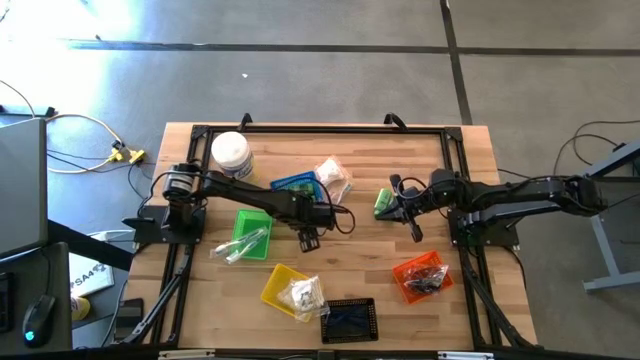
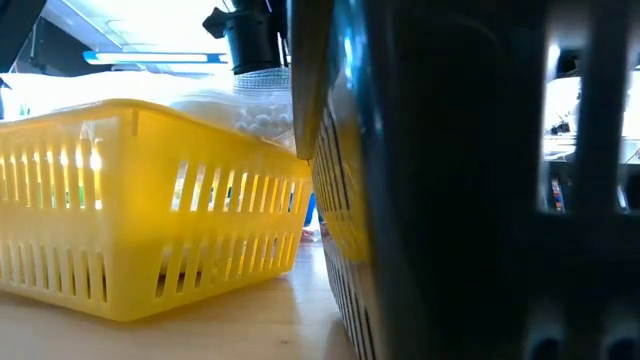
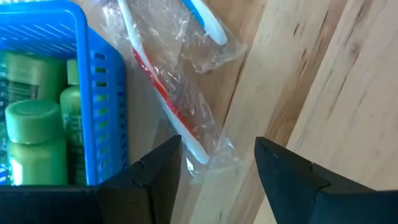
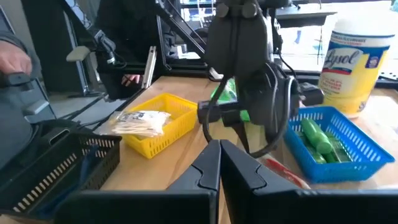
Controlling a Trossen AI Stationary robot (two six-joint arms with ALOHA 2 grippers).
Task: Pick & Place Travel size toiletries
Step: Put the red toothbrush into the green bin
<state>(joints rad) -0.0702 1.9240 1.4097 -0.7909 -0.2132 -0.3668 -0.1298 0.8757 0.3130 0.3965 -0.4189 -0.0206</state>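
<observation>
A clear sachet [image 3: 180, 81] with a red-and-white stick lies flat on the wood beside the blue basket [image 3: 102, 93], which holds green bottles [image 3: 34, 130]. My left gripper [image 3: 217, 165] points steeply down at mid-table [image 1: 308, 237], open. Its two fingers stand on either side of the sachet's near end, and no touch shows. My right gripper [image 4: 219, 163] hovers shut and holds nothing, at the right of the table [image 1: 408, 212]. A green bottle [image 1: 384, 203] lies on the table beside it. More clear sachets [image 1: 332, 178] lie next to the blue basket [image 1: 293, 185].
A green basket [image 1: 250, 232] holds a sachet, a yellow basket [image 1: 283, 290] white packets, an orange basket [image 1: 420, 277] dark pieces. A black basket [image 1: 348, 318] stands at the near edge and fills the right half of the low view [image 2: 480, 180]. A white-lidded jar [image 1: 230, 152] stands far left.
</observation>
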